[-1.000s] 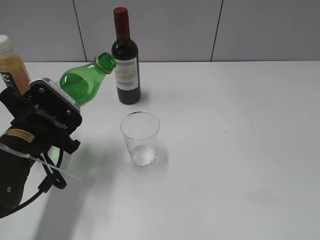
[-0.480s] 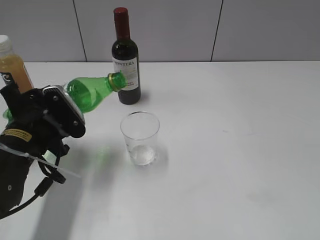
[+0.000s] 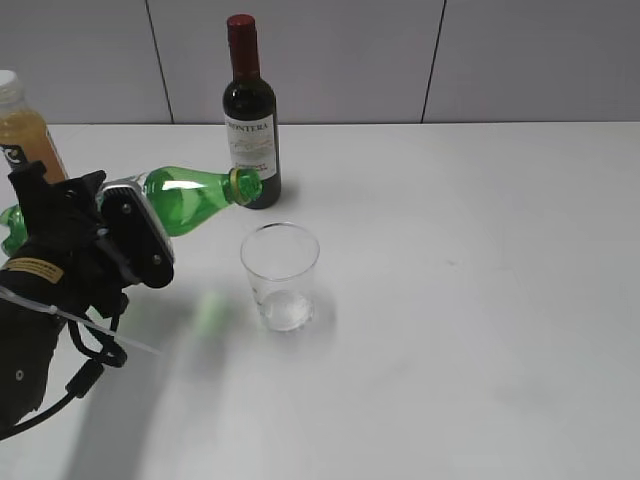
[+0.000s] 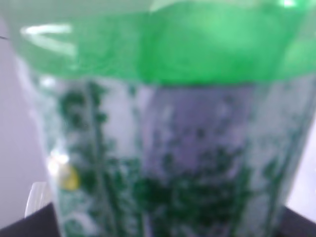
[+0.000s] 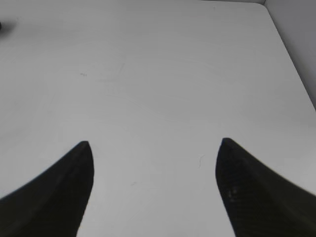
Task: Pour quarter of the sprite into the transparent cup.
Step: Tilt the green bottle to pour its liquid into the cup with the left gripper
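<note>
The sprite (image 3: 190, 203) is a green plastic bottle held almost level above the table, neck pointing right, mouth above and left of the cup's rim. My left gripper (image 3: 110, 235) is shut on its middle; its fingertips are hidden. The left wrist view is filled by the blurred green bottle and its label (image 4: 168, 148). The transparent cup (image 3: 280, 275) stands upright on the white table, empty. No stream is visible. My right gripper (image 5: 153, 148) is open and empty over bare table, out of the exterior view.
A dark wine bottle with a red cap (image 3: 250, 120) stands just behind the sprite's mouth. A tan juice bottle with a white cap (image 3: 22, 130) stands at the far left, behind my left arm. The table's far right corner (image 5: 264, 5) shows in the right wrist view.
My left gripper has tipped the sprite further, from neck slanting up to almost level, and its mouth has dropped toward the cup. The cup and the other bottles have not moved.
</note>
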